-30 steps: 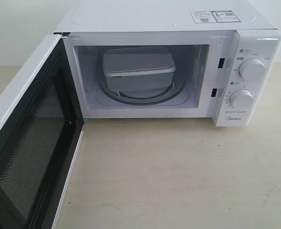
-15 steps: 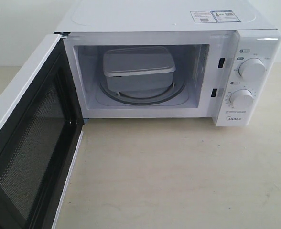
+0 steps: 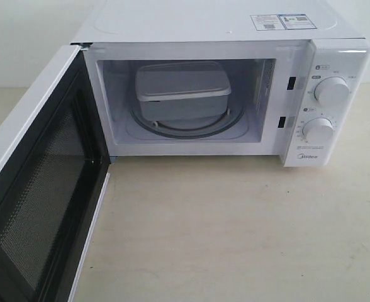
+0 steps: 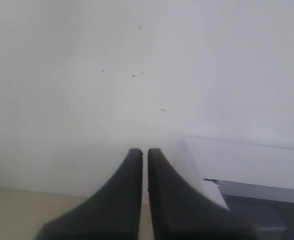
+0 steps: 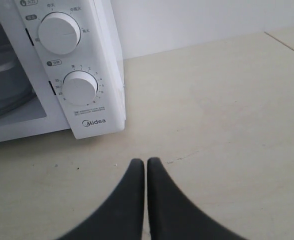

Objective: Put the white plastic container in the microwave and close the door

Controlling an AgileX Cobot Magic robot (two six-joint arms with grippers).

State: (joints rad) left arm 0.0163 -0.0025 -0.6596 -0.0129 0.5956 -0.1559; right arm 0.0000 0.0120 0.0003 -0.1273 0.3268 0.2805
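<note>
The white plastic container (image 3: 182, 91) sits inside the microwave (image 3: 223, 28), on the round turntable in the cavity. The door (image 3: 37, 182) hangs wide open to the left, its black mesh inner face turned toward the room. Neither gripper appears in the exterior view. My left gripper (image 4: 145, 152) is shut with nothing between its black fingers, facing a white wall, with a corner of the microwave (image 4: 247, 165) off to one side. My right gripper (image 5: 145, 162) is shut and empty over the beige table, a short way in front of the dial panel (image 5: 69, 65).
The beige table (image 3: 235, 233) stretches in front of the microwave. The open door takes up the left front of the exterior view. Two round dials (image 3: 330, 91) and a Midea logo sit on the right panel. A white wall stands behind.
</note>
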